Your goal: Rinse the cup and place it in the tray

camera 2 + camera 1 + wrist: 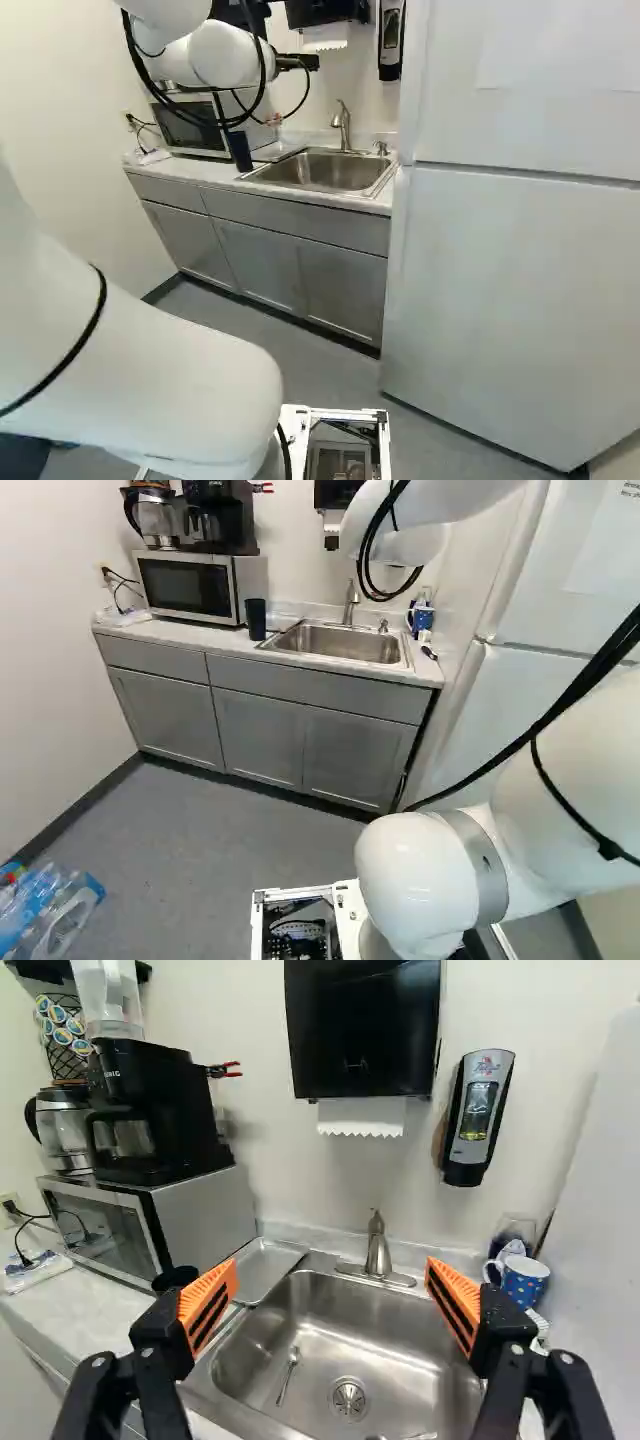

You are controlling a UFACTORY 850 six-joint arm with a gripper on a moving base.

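Note:
My gripper (300, 62) is up over the counter in the right base view. Seen in the wrist view, the gripper (332, 1270) is open, its orange pads wide apart with nothing held between them. A dark cup (256, 619) stands upright on the counter by the microwave's right side in the left base view; the same cup (175, 1277) is partly hidden behind one finger in the wrist view. The metal tray (268, 1268) lies between microwave and sink. Ahead of the fingers is the faucet (378, 1250), over the steel sink (335, 1345).
A spoon (288, 1375) lies in the sink beside the drain. Beyond the sink's far side stands a blue dotted mug (526, 1282) among other items. The microwave (190, 586) carries a coffee maker. A towel dispenser (362, 1030) and soap dispenser (478, 1115) hang above; the fridge (500, 280) flanks the counter.

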